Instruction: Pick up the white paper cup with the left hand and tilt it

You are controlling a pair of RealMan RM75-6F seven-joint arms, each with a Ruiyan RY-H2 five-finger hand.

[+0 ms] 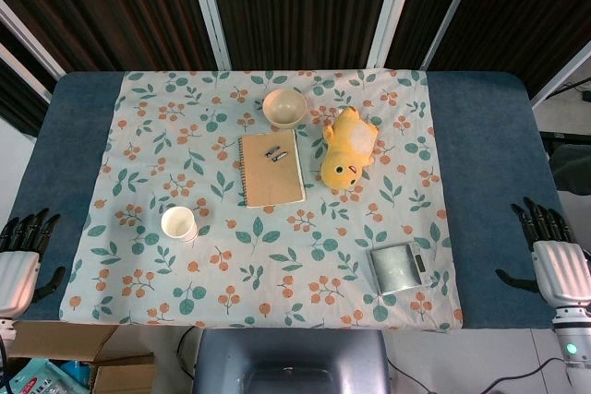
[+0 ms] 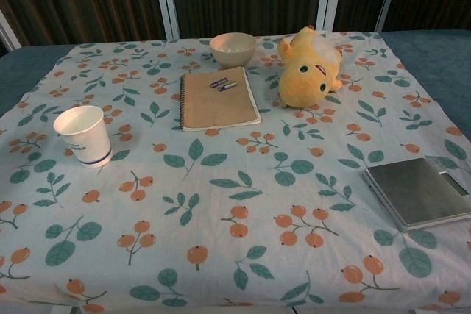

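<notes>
At the lower left of the head view, the left hand (image 1: 18,260) rests off the edge of the floral tablecloth (image 1: 406,108) with its fingers spread and nothing in them, while the white paper cup (image 1: 179,223) stands upright and untouched at centre left, well apart from the hand and left of the notebook (image 1: 271,168). The approach should come from the cup's outer side, fingers kept wide until they flank the wall, then close lightly, since a thin paper wall likely buckles under pressure. The right hand (image 1: 559,265) waits, fingers spread and empty, at the lower right.
</notes>
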